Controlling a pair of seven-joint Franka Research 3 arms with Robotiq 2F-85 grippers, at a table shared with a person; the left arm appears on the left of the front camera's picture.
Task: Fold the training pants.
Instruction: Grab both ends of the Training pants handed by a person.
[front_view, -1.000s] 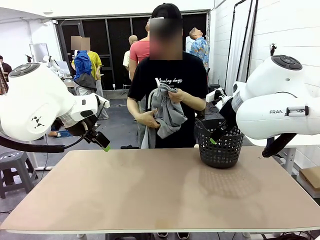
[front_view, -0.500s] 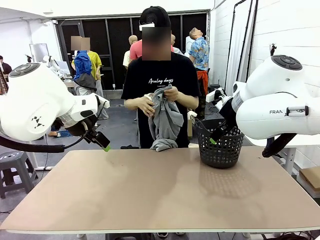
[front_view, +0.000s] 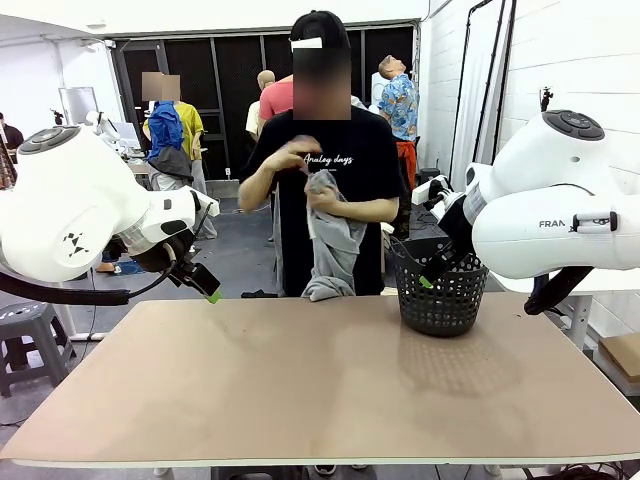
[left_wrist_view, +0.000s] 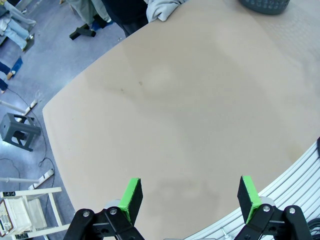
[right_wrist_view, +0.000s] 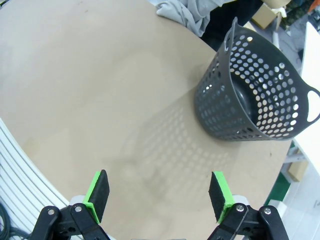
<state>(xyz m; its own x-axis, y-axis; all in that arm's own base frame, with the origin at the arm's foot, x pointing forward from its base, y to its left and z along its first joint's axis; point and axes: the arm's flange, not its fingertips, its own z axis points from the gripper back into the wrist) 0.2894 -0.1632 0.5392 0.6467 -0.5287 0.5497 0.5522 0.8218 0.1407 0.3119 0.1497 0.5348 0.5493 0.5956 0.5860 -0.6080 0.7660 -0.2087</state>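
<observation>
A tan table (front_view: 300, 390) lies under both claws; the left claw (left_wrist_view: 190, 192) hangs wide open and holds nothing; the right claw (right_wrist_view: 159, 189) is open too, with the black basket (right_wrist_view: 250, 100) just ahead of it; the grey training pants (front_view: 335, 240) hang far ahead of both claws, bunched in a person's hand (front_view: 322, 197) across the table.

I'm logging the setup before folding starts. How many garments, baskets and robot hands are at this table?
Garments: 1, the grey training pants, held by the person at the far side.
Baskets: 1, the black mesh basket, standing on the table.
Robot hands: 2, the left hand and the right hand, both open, holding nothing.
Total: 4
</observation>
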